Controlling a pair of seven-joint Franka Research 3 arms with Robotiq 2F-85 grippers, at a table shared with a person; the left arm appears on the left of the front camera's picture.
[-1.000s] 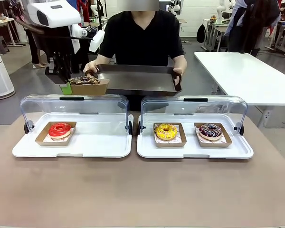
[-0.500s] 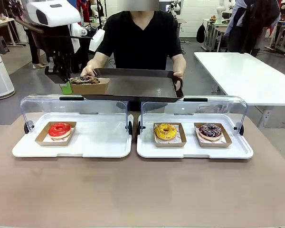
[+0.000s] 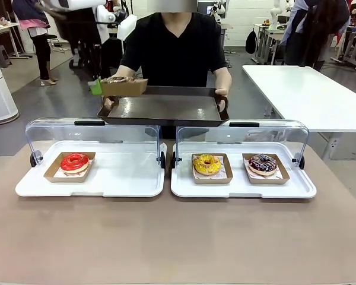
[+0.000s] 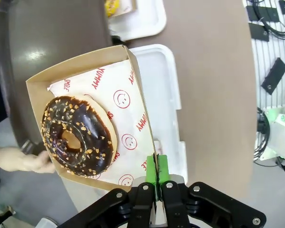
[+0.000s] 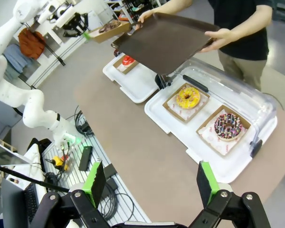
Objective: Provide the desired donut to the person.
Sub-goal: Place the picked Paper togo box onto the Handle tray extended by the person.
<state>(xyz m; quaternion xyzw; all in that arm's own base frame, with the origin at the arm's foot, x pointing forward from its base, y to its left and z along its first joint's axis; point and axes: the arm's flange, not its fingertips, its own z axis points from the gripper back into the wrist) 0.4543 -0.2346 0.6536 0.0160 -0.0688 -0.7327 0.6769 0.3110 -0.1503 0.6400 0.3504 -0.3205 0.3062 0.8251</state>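
I've lifted my left claw (image 3: 96, 87), clenched on the chocolate donut box (image 3: 124, 87), so the held-out tray (image 3: 166, 110) now lies just ahead and below, and release looks near.

Tray (image 4: 47, 40) partly beyond top edge

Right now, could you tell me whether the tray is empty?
Empty: the tray's dark surface is bare; the left gripper holds the donut box by its left corner.
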